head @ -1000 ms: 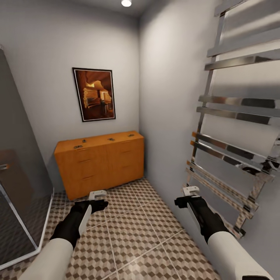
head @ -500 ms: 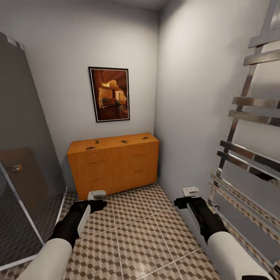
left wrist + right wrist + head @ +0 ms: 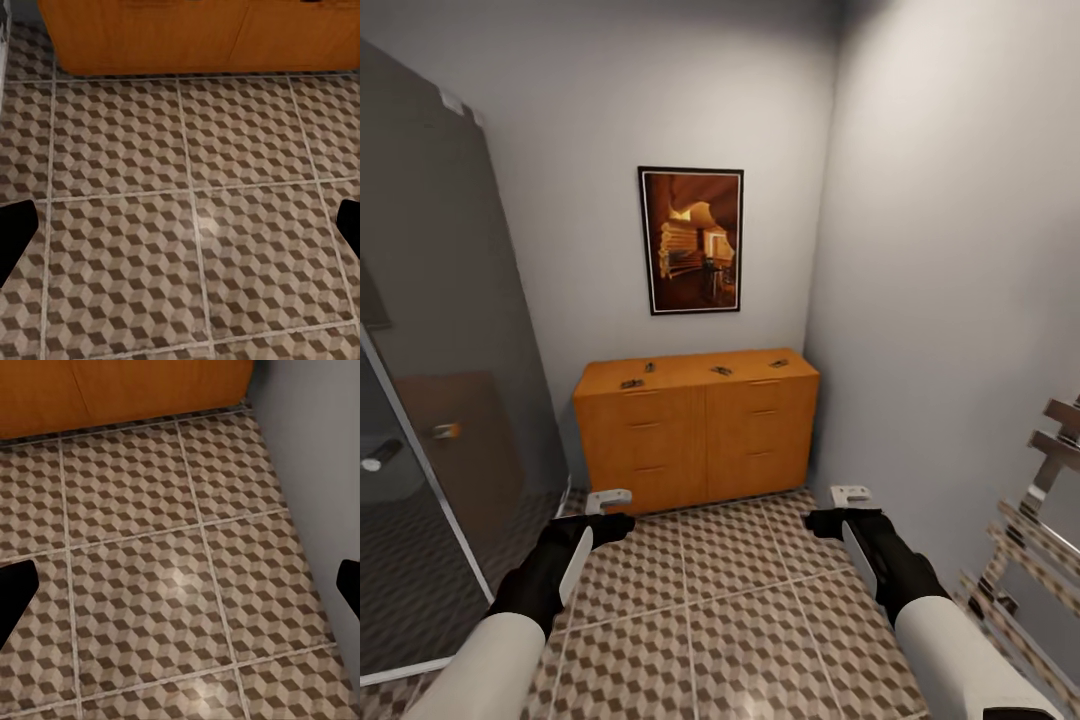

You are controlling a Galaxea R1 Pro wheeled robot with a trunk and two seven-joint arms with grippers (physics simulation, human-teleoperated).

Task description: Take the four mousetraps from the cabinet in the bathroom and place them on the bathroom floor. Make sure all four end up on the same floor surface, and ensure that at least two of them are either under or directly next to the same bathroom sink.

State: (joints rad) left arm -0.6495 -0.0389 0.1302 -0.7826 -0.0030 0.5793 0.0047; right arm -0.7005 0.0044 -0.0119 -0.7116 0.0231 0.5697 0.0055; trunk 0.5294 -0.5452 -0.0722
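- the four mousetraps [image 3: 632, 383] [image 3: 649, 367] [image 3: 721, 371] [image 3: 779, 363] lie spread along the flat top of the cabinet [image 3: 698, 440], which stands against the far wall straight ahead of you.
- they sit well apart from both grippers, higher and further off, with a stretch of floor [image 3: 740, 610] between.
- your left gripper [image 3: 603, 512] hangs over the tiles in front of the cabinet's left half; your right gripper [image 3: 842, 508] hangs near the right wall, in front of the cabinet's right end.
- both wrist views show dark fingertips [image 3: 15, 236] [image 3: 13, 594] at the far edges with bare tile between, so both grippers are spread wide and hold nothing.
- the wrist views catch just the cabinet's lower front [image 3: 195, 34] [image 3: 150, 386] and tiles, not its top; the head view alone shows the traps.
- a framed picture [image 3: 692, 240] hangs above the cabinet, a glass shower screen [image 3: 440, 400] stands to your left, a chrome towel rail [image 3: 1030, 520] to your right.
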